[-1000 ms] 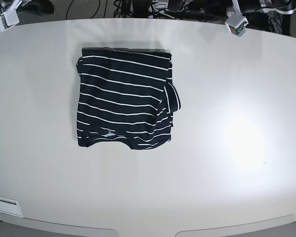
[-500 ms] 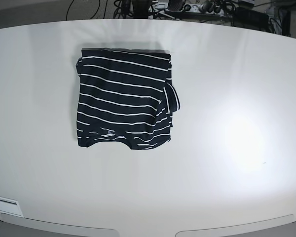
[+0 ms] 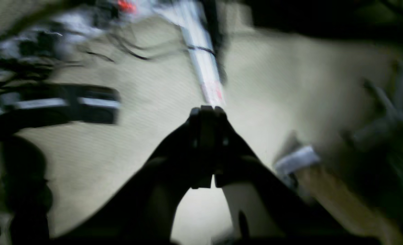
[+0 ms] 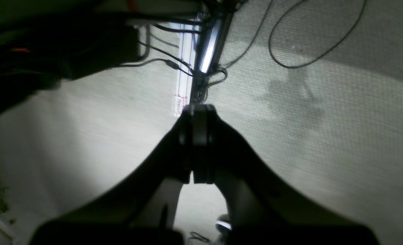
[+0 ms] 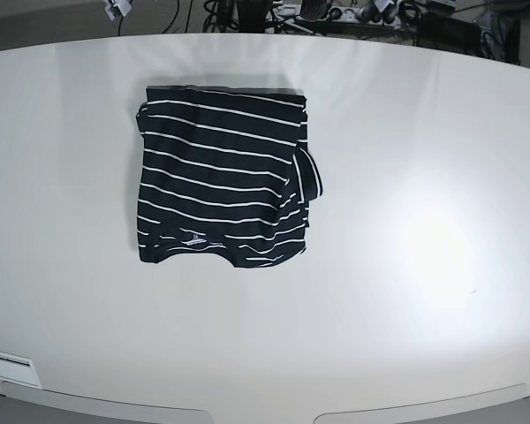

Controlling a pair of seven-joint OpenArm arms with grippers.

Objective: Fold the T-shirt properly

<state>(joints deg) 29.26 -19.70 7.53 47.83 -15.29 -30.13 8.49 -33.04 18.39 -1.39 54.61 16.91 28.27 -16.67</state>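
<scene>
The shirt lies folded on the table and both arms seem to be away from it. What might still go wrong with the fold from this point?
1. A loop of fabric sticks out at the right edge of the T-shirt; it may loosen or spoil the neat rectangle.
2. The near edge, by the white label, is uneven, so layers may slip if the shirt is lifted.
3. Both the left pincer and the right pincer are shut and face the floor, not the table, so no correction is near.

T-shirt (image 5: 223, 177): soft matt cloth, dark with thin white stripes. Worktop (image 5: 424, 159): smooth white surface, semi-gloss, bright glare patch. My left pincer (image 3: 206, 114) and my right pincer (image 4: 196, 110): dark, matt finish, material unclear. Floor (image 4: 323, 136) below: rough woven texture, carpet-like, matt grey-beige.
</scene>
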